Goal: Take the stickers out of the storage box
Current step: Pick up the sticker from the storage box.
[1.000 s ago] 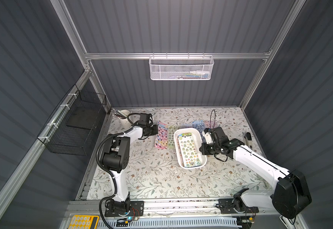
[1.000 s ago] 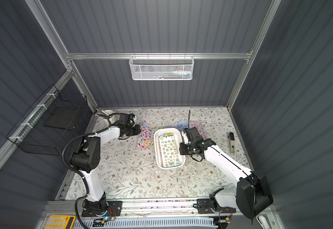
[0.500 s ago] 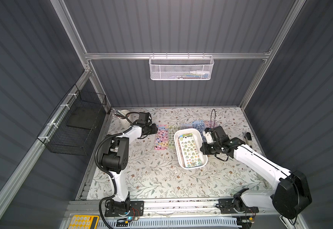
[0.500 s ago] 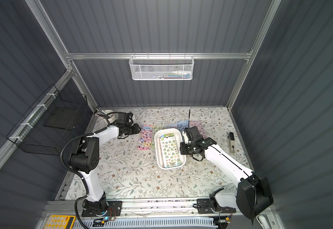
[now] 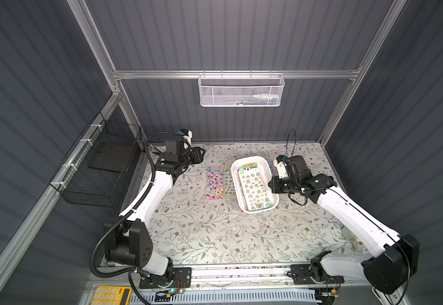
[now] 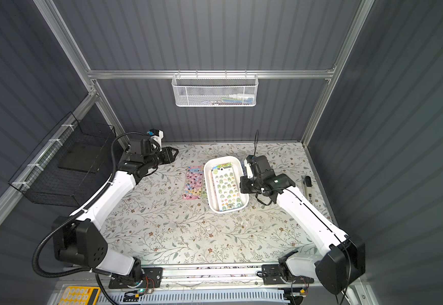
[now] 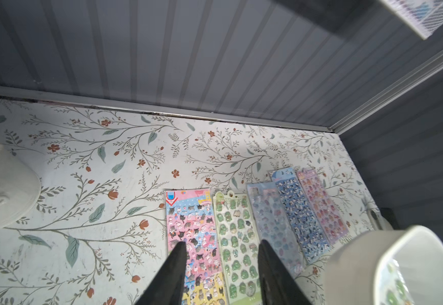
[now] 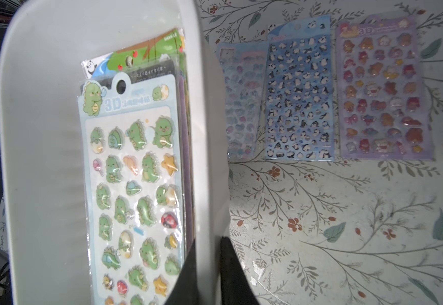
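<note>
— How far had you got?
— Five of the stickers (image 7: pixel 235 232) lay flat on the table (image 5: pixel 202 232) beside the storage box (image 5: pixel 235 171); a stack topped by the dinosaur sheet (image 8: pixel 133 184) waited inside it. Your left gripper (image 7: pixel 221 244) hung spread and empty near the pink sheet (image 5: pixel 214 182); your right gripper (image 8: pixel 208 253) pinched the box's wall.
— What did the top views miss?
— Most of three sheets (image 8: pixel 299 100) behind your right arm, plain from both wrists, and the layers under that dinosaur sheet.
</note>
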Available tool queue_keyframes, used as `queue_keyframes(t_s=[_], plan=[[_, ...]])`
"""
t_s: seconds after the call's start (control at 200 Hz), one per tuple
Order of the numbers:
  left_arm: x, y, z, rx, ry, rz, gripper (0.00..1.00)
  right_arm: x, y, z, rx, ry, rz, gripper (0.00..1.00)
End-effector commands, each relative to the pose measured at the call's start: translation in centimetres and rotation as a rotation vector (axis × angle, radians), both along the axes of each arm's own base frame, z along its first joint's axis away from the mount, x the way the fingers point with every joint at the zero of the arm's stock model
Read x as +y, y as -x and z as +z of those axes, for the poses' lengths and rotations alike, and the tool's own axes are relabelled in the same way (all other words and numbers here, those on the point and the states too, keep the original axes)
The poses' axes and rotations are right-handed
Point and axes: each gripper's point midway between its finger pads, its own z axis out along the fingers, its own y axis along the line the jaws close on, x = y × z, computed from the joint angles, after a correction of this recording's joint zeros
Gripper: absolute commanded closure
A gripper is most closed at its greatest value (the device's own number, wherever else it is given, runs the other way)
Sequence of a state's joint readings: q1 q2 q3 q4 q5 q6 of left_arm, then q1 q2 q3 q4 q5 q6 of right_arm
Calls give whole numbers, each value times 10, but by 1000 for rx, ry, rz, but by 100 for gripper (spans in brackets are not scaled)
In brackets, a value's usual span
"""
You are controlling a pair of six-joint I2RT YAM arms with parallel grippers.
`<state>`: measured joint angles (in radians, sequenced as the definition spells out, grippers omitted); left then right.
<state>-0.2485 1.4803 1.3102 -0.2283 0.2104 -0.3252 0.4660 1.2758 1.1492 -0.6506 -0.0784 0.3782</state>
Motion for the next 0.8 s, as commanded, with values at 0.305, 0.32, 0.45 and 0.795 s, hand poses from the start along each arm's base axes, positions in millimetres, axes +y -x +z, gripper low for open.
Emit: queue_keyframes(t_s=[0.305, 0.32, 0.45, 0.795], plan=[[-101, 87, -18, 56, -42, -229, 59, -30, 2, -22, 16, 43, -94, 87], [-106, 89, -18, 56, -42, -237, 59, -30, 3, -25, 19, 44, -95, 87], [-142, 107, -27, 64, -84, -298, 61, -36, 9, -46, 48, 48, -115, 89], [-214, 147, -81, 153, -252, -379, 64, -50, 19, -83, 56, 50, -196, 98]])
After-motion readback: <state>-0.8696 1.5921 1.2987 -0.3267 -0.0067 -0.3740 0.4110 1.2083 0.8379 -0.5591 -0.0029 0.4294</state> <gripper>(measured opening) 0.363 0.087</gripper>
